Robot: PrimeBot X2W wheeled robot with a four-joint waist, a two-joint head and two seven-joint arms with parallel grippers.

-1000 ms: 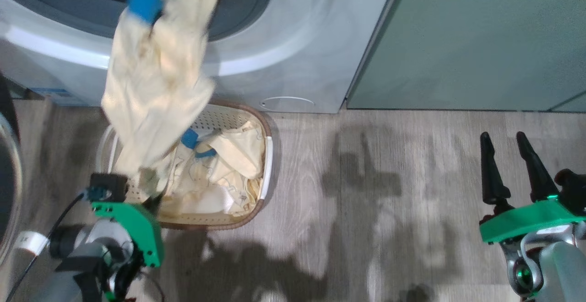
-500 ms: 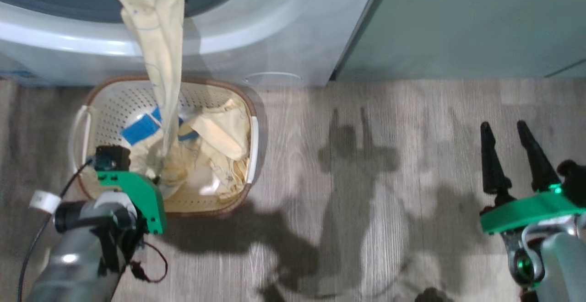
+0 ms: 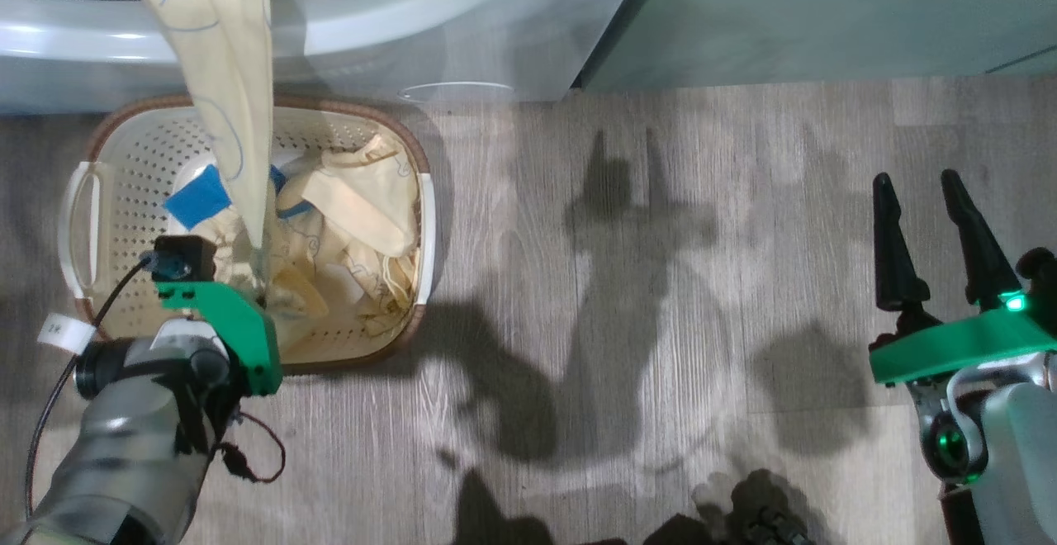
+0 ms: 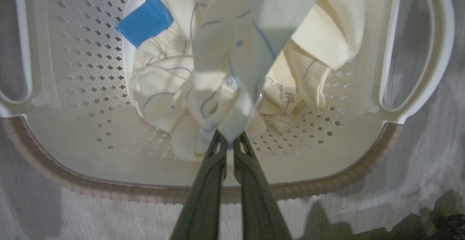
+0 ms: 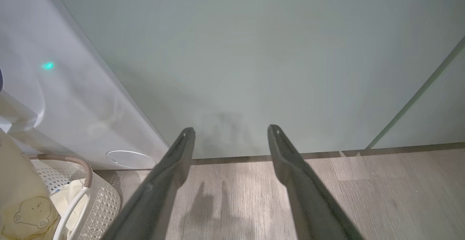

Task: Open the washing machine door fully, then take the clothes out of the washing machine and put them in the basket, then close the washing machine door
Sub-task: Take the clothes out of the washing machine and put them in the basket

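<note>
The cream basket (image 3: pixel 124 165) stands on the floor against the white washing machine (image 3: pixel 413 25). A long pale yellow garment (image 3: pixel 223 74) hangs from the machine's front down into the basket. My left gripper (image 4: pixel 229 143) is shut on its lower end, just above the other clothes (image 4: pixel 163 72), one with a blue patch (image 4: pixel 145 20), lying in the basket (image 4: pixel 91 87). In the head view my left gripper (image 3: pixel 260 293) sits over the basket's near side. My right gripper (image 3: pixel 915 186) stands open and empty at the right, far from the basket. The washing machine door is mostly out of view.
A flat green cabinet (image 3: pixel 826 8) adjoins the machine on the right, and my right gripper (image 5: pixel 231 131) points at its base. The round service flap (image 5: pixel 129 159) is low on the machine. Wooden floor (image 3: pixel 661 281) stretches between basket and right arm.
The head camera has tilted down. My left gripper has drawn the garment lower into the basket, so it now hangs as a narrow strip. The right gripper has kept still.
</note>
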